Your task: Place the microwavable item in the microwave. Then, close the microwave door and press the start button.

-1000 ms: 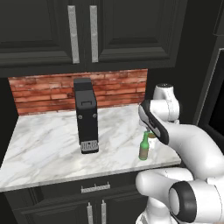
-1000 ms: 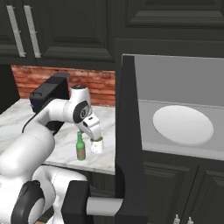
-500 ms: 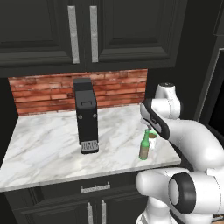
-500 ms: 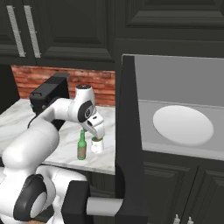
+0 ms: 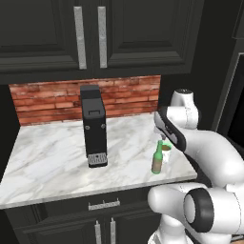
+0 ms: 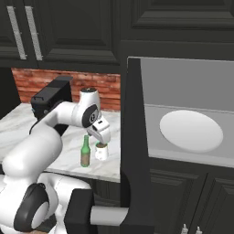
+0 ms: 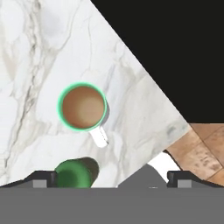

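Jaws spread wide and empty, my gripper hangs just above the cup. Going by size: I see the microwave with its door swung open and the turntable bare. My arm bends over the marble counter, hand pointing straight down. Toward the counter's back stands the coffee machine. Near the front right corner, the green bottle stands just beside the green-rimmed mug, which is full of brown drink.

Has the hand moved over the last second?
Yes. The hand has risen away from the cup, judged against the green bottle standing beside it.
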